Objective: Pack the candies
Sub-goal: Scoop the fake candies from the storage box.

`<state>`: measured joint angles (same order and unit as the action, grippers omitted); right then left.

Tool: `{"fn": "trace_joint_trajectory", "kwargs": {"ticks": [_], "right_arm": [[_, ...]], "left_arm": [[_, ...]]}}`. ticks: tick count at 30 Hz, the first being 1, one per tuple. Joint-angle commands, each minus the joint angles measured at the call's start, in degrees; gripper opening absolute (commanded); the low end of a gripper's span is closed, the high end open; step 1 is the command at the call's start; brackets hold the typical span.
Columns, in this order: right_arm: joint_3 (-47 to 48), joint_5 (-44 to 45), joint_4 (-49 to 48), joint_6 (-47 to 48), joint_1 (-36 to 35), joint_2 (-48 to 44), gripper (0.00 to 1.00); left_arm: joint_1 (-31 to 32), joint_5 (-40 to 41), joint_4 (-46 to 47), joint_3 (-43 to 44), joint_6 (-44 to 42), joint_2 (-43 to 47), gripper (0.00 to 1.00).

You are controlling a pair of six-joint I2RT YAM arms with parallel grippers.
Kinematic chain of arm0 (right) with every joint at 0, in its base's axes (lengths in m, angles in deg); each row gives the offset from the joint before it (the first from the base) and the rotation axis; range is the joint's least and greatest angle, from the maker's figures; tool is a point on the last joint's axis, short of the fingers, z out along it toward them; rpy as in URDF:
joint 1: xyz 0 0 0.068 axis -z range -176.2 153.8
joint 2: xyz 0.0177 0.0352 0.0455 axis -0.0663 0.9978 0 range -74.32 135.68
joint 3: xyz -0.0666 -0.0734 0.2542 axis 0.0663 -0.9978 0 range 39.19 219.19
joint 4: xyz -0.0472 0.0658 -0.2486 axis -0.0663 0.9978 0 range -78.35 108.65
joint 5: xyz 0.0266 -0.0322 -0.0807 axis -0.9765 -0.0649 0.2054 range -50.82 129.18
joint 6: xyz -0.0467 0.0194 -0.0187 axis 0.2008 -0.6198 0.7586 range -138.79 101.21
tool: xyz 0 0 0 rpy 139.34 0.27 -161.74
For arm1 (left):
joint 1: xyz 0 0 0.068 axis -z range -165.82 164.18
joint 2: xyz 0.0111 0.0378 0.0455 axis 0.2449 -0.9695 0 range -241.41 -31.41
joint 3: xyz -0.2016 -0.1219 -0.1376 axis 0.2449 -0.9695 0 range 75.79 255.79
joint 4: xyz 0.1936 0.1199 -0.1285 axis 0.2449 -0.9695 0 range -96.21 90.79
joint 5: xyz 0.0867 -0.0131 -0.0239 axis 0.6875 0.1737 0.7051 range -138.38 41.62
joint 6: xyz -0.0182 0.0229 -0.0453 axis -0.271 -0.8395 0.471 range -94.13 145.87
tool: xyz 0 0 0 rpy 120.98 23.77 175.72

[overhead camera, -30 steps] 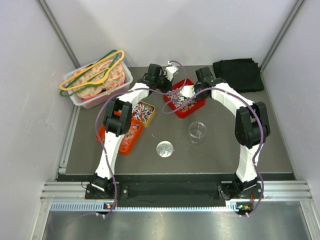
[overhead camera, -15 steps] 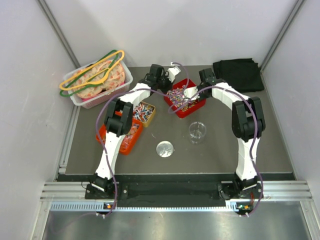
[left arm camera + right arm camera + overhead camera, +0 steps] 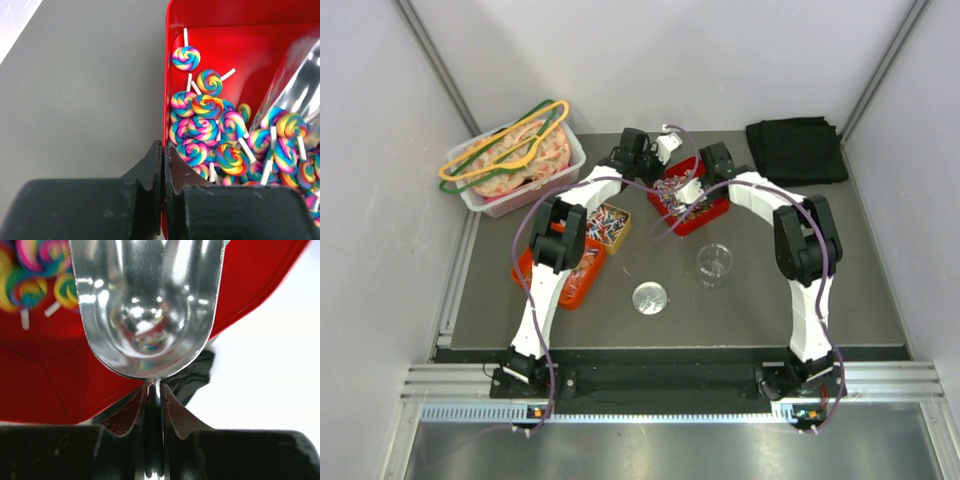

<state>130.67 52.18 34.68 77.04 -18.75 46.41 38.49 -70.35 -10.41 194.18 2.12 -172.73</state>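
Note:
The candies [image 3: 210,125] are small rainbow-swirl lollipops on white sticks, heaped in a red tray [image 3: 708,212] at the back centre. My left gripper [image 3: 163,145] is shut on that tray's thin left rim [image 3: 168,75]; from above it [image 3: 661,166] sits at the tray's far-left corner. My right gripper [image 3: 154,389] is shut on the handle of a shiny metal scoop [image 3: 147,305], whose empty bowl hangs over the tray beside a few candies [image 3: 25,277]. In the top view the scoop [image 3: 684,189] lies across the heap.
A yellow tray [image 3: 608,222] and an orange tray [image 3: 567,272] of other sweets lie left under the left arm. A clear cup [image 3: 714,263] and its round lid [image 3: 649,298] stand in front. Clear bin with hangers [image 3: 515,160] back left; black cloth [image 3: 798,148] back right.
My right arm has swung left, carrying the scoop further across the red tray over the candies. The left gripper has kept its hold on the rim.

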Motion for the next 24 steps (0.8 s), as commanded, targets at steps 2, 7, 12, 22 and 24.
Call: {"fn": "trace_joint_trajectory", "kwargs": {"ticks": [2,7,12,22,24], "right_arm": [[-0.5,-5.2,2.5,-2.4,-5.6,-1.3,0.00],[3.8,-7.8,9.0,-7.8,-6.5,0.8,0.00],[3.9,-9.5,8.9,-10.9,-5.8,3.4,0.00],[4.2,-13.9,4.2,-16.6,-6.2,5.6,0.00],[4.0,-14.0,5.5,-16.9,-6.5,5.6,0.00]], "left_arm": [[1.0,-0.2,0.8,1.8,1.9,-0.5,0.00],[1.2,-0.6,0.9,1.3,2.5,-0.6,0.00],[1.3,-1.0,1.7,0.4,2.9,-0.6,0.00],[1.6,-1.8,1.5,0.2,3.6,-0.6,0.00],[1.7,-2.0,1.5,0.2,3.8,-0.6,0.00]]}}
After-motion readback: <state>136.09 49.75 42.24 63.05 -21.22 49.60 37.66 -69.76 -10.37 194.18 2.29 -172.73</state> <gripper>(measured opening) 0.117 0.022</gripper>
